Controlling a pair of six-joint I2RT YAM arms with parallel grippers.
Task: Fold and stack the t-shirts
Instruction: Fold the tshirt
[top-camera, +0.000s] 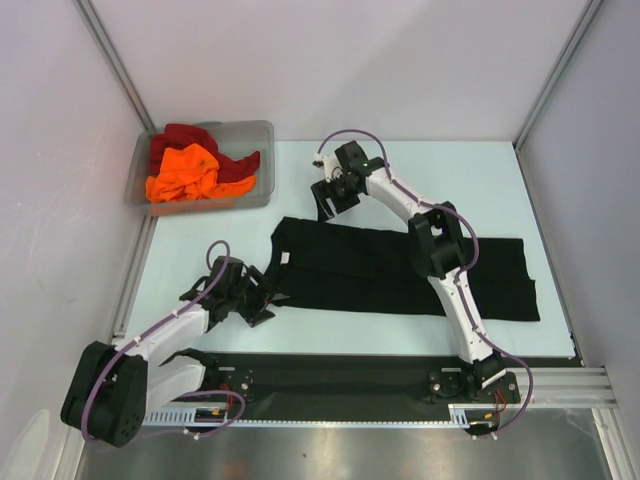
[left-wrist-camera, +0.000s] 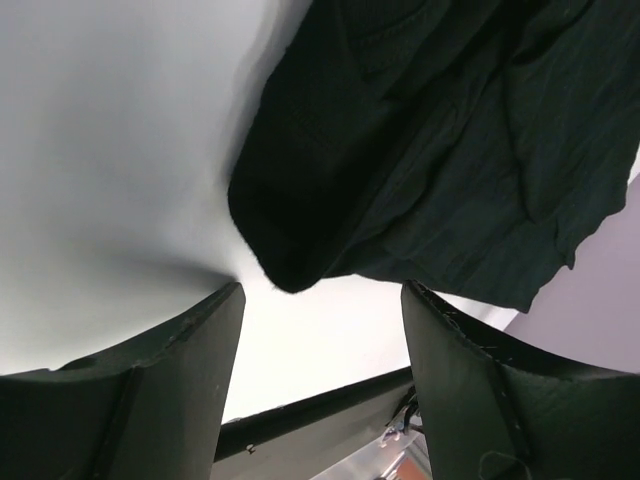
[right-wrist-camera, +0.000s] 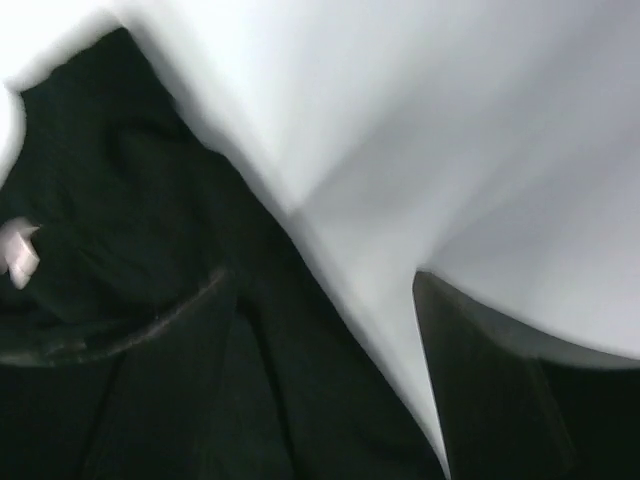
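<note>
- Nearest, a black mounting rail is running along the front edge of the pale smooth tabletop.
- The left gripper is sitting just beside the near left sleeve of the black cloth t-shirt, its jaws standing spread and gripping nothing.
- That shirt is lying flat across mid-table.
- The right gripper is hovering at the shirt's far left edge, its jaws likewise standing apart and empty.
- At the far left corner, a clear grey plastic bin is holding a crumpled bright orange t-shirt and a dark red t-shirt.
- Plain white walls are enclosing everything.
</note>
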